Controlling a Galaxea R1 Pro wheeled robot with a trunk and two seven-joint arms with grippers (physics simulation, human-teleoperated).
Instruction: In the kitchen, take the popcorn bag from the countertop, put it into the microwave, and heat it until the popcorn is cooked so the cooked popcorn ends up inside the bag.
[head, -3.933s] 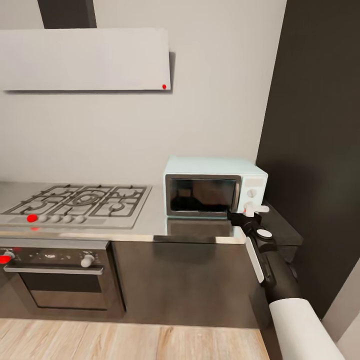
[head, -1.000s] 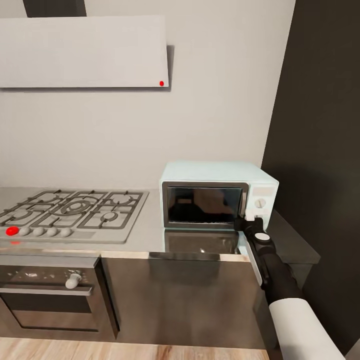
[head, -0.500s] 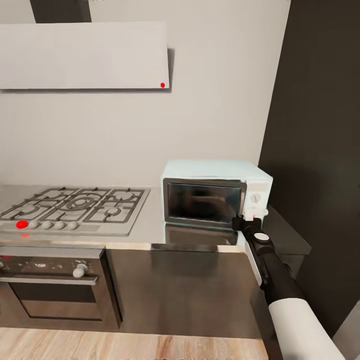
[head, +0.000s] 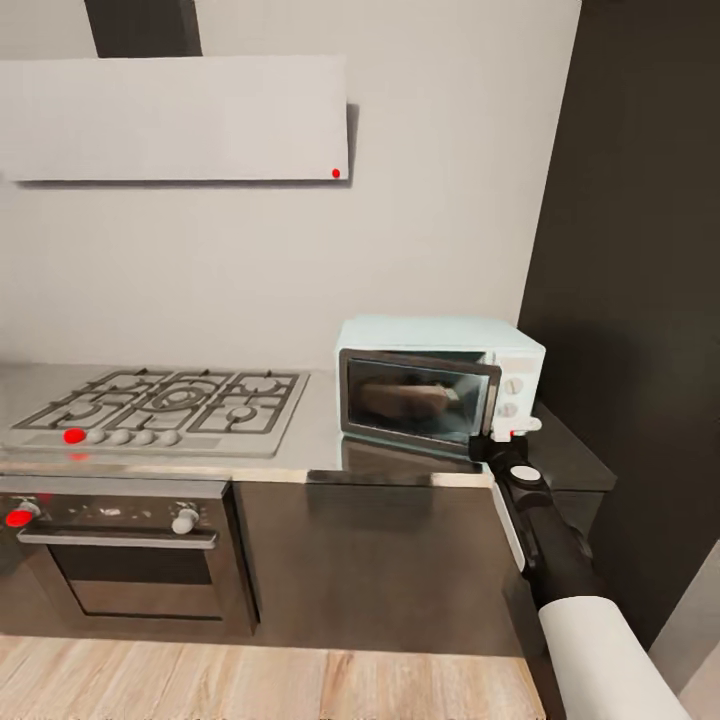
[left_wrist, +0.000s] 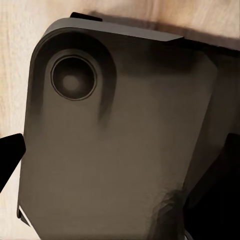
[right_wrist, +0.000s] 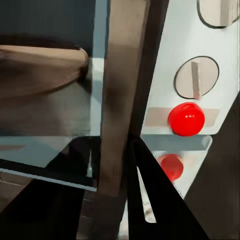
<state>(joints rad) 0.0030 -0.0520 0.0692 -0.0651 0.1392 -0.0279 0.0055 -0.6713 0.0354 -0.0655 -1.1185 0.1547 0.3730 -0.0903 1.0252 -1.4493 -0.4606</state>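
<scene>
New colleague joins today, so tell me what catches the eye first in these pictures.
The pale mint microwave at the countertop's right end, its door a little ajar, with a tan shape behind the glass. The right gripper sits at its lower front corner beside the knobs, near a red dot. Left of it lies the gas hob with a red knob.

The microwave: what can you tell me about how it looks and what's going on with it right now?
The microwave is a small pale mint-blue box standing on the grey countertop, right of the gas hob. Its grey-framed dark glass door stands slightly ajar, a tan shape showing through it. Two knobs and a red dot sit on its panel. The robot's right tool is at the door's lower corner.
</scene>
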